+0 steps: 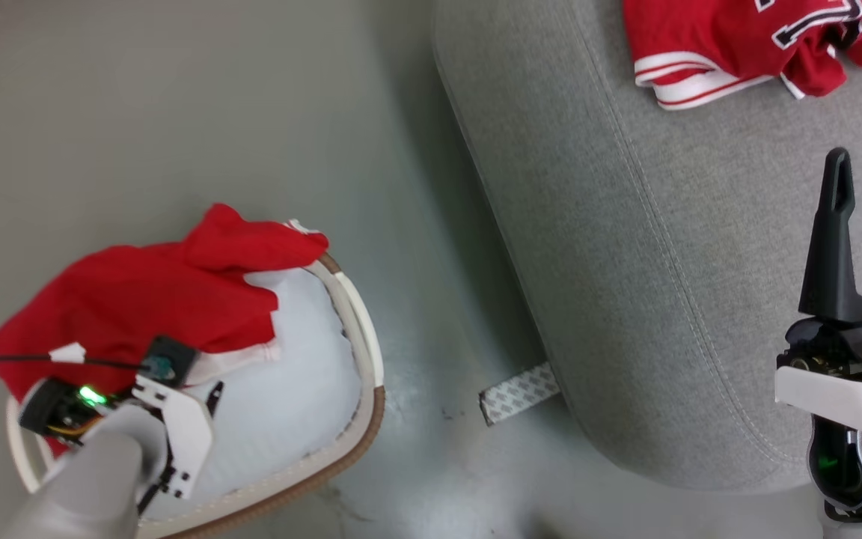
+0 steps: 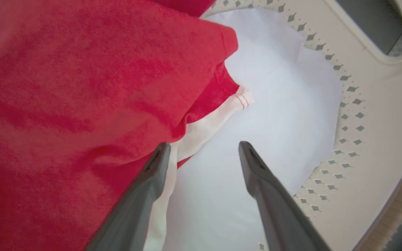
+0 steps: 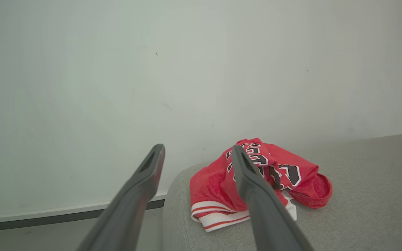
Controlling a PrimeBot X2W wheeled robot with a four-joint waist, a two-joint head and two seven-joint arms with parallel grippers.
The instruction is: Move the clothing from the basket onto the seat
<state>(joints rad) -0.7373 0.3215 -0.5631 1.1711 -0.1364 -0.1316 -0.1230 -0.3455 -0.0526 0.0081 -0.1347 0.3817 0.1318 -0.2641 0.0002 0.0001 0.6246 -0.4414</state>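
Jersey (image 3: 215,188) with lettering lies on the seat (image 3: 361,195), while a plain red garment (image 2: 65,87) is heaped in the basket (image 2: 379,115) over a white pad (image 2: 284,104). Left gripper (image 2: 204,150) hangs open at that garment's white hem; right gripper (image 3: 197,150) is open above the seat.

The basket (image 1: 373,359) stands on the floor (image 1: 176,112) left of the seat (image 1: 625,262), apart from it. In it a garment (image 1: 147,292) lies on a pad (image 1: 296,374), spilling over the rim on the side away from the seat. The jersey (image 1: 730,45) lies on the seat, toward its far end. A strip (image 1: 519,393) lies on the floor against the seat's left edge.
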